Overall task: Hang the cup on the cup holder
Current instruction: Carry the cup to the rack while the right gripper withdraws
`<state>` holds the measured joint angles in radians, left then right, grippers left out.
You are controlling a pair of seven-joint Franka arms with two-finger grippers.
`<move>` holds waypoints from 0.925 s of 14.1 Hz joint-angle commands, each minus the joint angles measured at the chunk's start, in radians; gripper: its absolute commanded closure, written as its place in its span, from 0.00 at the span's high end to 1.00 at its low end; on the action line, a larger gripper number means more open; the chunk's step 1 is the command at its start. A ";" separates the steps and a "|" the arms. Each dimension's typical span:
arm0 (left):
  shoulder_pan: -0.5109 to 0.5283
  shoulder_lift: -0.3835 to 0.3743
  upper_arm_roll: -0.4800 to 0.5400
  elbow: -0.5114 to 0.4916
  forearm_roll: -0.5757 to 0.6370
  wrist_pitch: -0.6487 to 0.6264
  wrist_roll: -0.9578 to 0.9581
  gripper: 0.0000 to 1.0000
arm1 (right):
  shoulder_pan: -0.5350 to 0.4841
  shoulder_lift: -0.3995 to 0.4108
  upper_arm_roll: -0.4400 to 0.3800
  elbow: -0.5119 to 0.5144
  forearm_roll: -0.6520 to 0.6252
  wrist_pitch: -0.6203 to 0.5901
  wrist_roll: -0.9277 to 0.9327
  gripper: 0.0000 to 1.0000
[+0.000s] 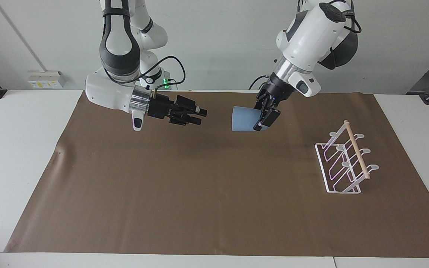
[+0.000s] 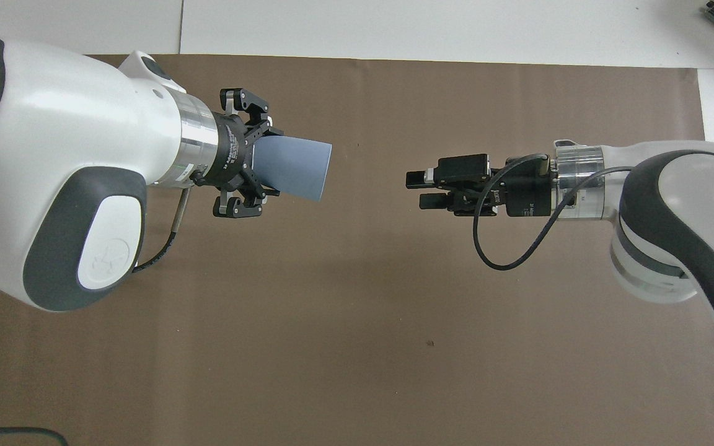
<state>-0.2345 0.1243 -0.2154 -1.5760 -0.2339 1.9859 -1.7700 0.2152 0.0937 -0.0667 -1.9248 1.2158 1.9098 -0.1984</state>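
The dusty-blue cup (image 1: 242,119) (image 2: 295,167) hangs sideways in the air over the brown mat. My left gripper (image 1: 264,120) (image 2: 263,165) is shut on its narrow base end, and its mouth faces my right gripper. That right gripper (image 1: 201,116) (image 2: 416,190) is open and holds nothing, level with the cup and a clear gap away from its rim. The white wire cup holder (image 1: 345,160) with a wooden bar on top stands on the mat toward the left arm's end of the table; it does not show in the overhead view.
A brown mat (image 1: 199,193) (image 2: 357,347) covers most of the white table (image 1: 17,149). Nothing else lies on it around the arms or the cup holder.
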 commanded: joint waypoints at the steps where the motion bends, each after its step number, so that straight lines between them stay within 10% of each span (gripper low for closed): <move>1: 0.064 -0.064 -0.002 -0.094 0.088 -0.010 0.063 0.00 | -0.008 -0.017 0.005 0.032 -0.248 0.043 0.002 1.00; 13: 0.156 -0.074 -0.002 -0.246 0.635 0.074 0.100 0.00 | -0.048 -0.020 -0.002 0.081 -1.128 0.210 0.034 1.00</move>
<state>-0.0868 0.0568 -0.2131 -1.7980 0.2961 2.0316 -1.5911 0.2019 0.0839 -0.0741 -1.8614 0.1557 2.1238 -0.1753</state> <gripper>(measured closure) 0.216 0.000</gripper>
